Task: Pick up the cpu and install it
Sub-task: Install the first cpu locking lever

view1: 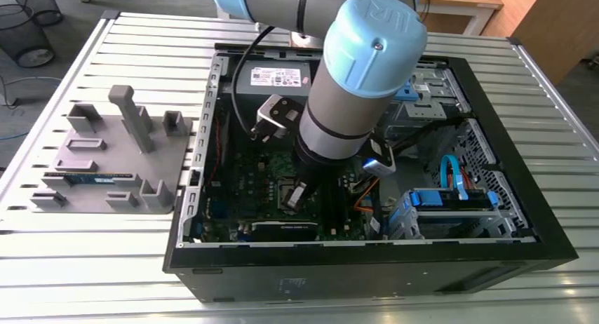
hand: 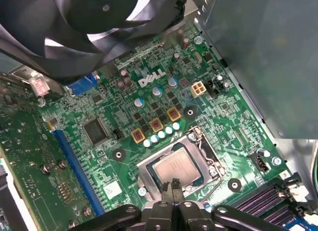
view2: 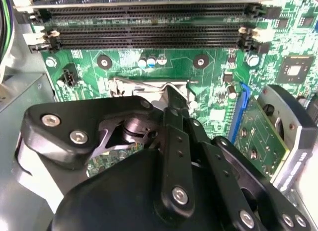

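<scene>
Table (view1: 94, 254) of slatted metal carried an open black computer case (view1: 374, 264), lying on its side, with a grey fixture plate (view1: 103, 156) just beside it on the exterior view's left. A thin blue-green memory stick (view1: 89, 177) stood on its long edge on the near part of that plate. The robot arm (view1: 355, 92), grey with pale blue joint caps, reached down into the middle of the case, over the green motherboard (view1: 252, 184). In the first wrist view a black fan (hand: 94, 22) hung above the far part of the board, and a long blue slot (hand: 74, 166) ran along one side of it. Black memory slots (view2: 149, 39) crossed the far end of the board in the second wrist view, at least one holding a stick. The metal socket frame (hand: 196, 141) stood near the middle of the board, its wire lever alongside. The cpu (hand: 175, 167), a flat square chip with a silver-grey top, lay level inside this frame. The gripper (hand: 172, 184) hung directly over the chip's near edge; its jaws were pressed together, with nothing visible between them. Whether the tips touched the chip's top could not be told.
</scene>
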Motion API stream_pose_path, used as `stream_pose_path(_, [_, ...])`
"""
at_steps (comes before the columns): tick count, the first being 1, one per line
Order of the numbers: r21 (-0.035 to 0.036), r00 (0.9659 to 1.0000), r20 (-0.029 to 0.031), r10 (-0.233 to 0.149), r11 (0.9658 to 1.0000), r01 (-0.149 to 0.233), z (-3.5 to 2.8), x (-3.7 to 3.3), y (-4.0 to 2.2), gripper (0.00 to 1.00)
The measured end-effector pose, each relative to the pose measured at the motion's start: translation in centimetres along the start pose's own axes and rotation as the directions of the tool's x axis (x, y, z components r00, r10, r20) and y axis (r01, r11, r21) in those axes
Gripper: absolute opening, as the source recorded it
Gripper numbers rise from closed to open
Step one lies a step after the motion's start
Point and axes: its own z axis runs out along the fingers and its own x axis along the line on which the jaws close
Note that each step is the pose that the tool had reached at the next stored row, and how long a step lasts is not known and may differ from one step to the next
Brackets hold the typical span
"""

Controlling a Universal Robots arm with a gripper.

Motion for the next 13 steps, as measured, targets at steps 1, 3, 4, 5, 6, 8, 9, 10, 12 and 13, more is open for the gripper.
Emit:
stream_pose_path(1, [-0.0002,1.0000,0.0001,0.000,1.0000,0.000,0.00,0.00,0.00,0.11])
stream_pose_path(3, [-0.0005,1.0000,0.0006,0.000,1.0000,0.000,0.00,0.00,0.00,0.11])
stream_pose_path(4, [-0.0006,1.0000,0.0008,0.000,1.0000,0.000,-0.01,-0.01,0.00,0.11])
stream_pose_path(5, [-0.0007,1.0000,0.0008,0.000,1.0000,0.000,-0.08,0.00,0.01,0.11])
stream_pose_path(6, [-0.0008,1.0000,0.0013,0.000,1.0000,0.000,-0.25,-0.01,0.03,0.11])
stream_pose_path(8, [-0.0006,1.0000,0.0003,0.000,1.0000,0.000,-0.73,0.01,0.09,0.11])
stream_pose_path(9, [-0.0007,1.0000,0.0007,0.000,1.0000,0.000,-0.93,0.00,0.12,0.11])
stream_pose_path(10, [-0.0006,1.0000,0.0006,0.000,1.0000,0.000,-1.09,0.01,0.14,0.11])
stream_pose_path(12, [-0.0006,1.0000,0.0007,0.000,1.0000,0.000,-1.32,0.01,0.17,0.11])
stream_pose_path(13, [-0.0006,1.0000,0.0007,0.000,1.0000,0.000,-1.41,0.00,0.18,0.11])
